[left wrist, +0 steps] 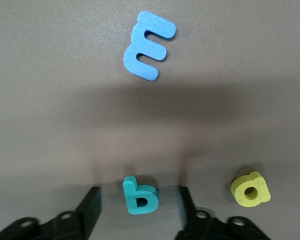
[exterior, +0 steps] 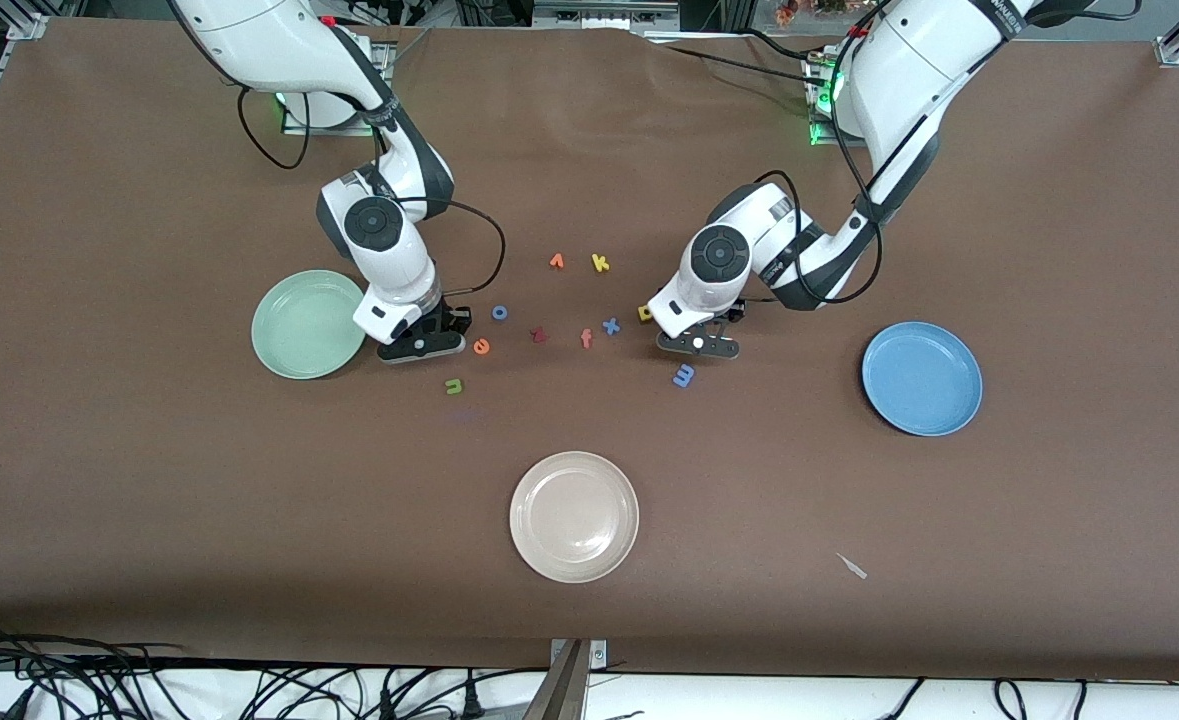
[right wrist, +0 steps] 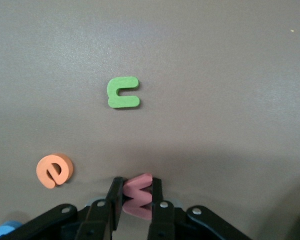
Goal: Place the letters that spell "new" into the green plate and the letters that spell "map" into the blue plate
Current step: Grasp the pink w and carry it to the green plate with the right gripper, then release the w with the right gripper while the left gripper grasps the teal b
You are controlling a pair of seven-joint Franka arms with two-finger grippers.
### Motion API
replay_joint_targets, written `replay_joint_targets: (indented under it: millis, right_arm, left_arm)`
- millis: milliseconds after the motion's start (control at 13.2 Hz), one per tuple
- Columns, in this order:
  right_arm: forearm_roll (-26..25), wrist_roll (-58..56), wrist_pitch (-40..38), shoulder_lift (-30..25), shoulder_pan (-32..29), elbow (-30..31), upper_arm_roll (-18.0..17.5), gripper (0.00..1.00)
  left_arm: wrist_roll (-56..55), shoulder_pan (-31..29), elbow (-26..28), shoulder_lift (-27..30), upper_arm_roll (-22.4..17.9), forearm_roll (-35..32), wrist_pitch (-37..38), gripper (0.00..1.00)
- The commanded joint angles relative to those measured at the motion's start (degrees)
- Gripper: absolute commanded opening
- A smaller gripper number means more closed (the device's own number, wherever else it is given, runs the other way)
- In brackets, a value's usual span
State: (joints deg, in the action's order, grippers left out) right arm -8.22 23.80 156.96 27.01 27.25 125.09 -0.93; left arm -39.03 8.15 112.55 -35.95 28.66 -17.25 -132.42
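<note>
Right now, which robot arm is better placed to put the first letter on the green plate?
The right arm. Its pincer is shut on the pink w, beside the green plate. The left pincer straddles the teal b, toward the blue plate.

A brown-covered table [exterior: 149,480] under even light, black cables [exterior: 149,680] trailing along its nearer edge.

Lab — 2 robot arms [exterior: 389,230], cables [exterior: 149,680].

You get one high front camera facing the robots across the table [exterior: 149,480]; each wrist camera looks straight down, close. Shared ground — blue m [exterior: 684,376] [left wrist: 148,45], green n [exterior: 454,386] [right wrist: 123,92] — both near six o'clock of the letter cluster.
</note>
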Motion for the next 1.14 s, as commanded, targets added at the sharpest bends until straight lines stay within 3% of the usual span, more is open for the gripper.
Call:
replay_joint_targets:
  millis: [0,303,530,682,909,985,1061]
  right_arm:
    - [-1.1,-0.77,-3.92,-2.04,0.17,-0.9,1.1,0.06]
    - [-0.66,-8.4,-13.6,-8.45,0.0,-0.55,7.76,0.06]
    - [-0.57,-19.36,-18.44,-10.22,-0.09,0.32,13.47,0.06]
    - [0.13,-23.88,-17.66,-10.84,-0.09,3.65,17.61,0.08]
    - [0.13,-23.89,-8.56,-11.1,-0.09,11.72,19.2,0.08]
    - [0.13,-23.63,-5.38,-11.1,-0.09,13.67,19.9,0.28]
    - [0.13,-23.1,-5.18,-11.02,-0.09,13.69,19.91,0.78]
  left_arm:
    - [0.8,-0.41,-0.57,-0.44,0.17,-1.12,-0.3,0.6]
    - [0.8,-0.41,-0.4,-0.62,0.26,-0.94,-0.3,0.45]
    - [0.8,-0.41,-0.4,-1.14,0.26,-0.94,-0.3,0.37]
    - [0.8,-0.41,-0.49,-1.23,0.17,-0.77,-0.3,0.32]
    - [0.71,-0.5,-0.4,-1.14,0.26,-0.59,-0.3,0.19]
    - [0.71,-0.59,-0.49,-1.06,0.26,-0.59,-0.21,0.15]
    - [0.71,-0.94,-0.57,-0.97,0.26,-0.59,0.05,0.09]
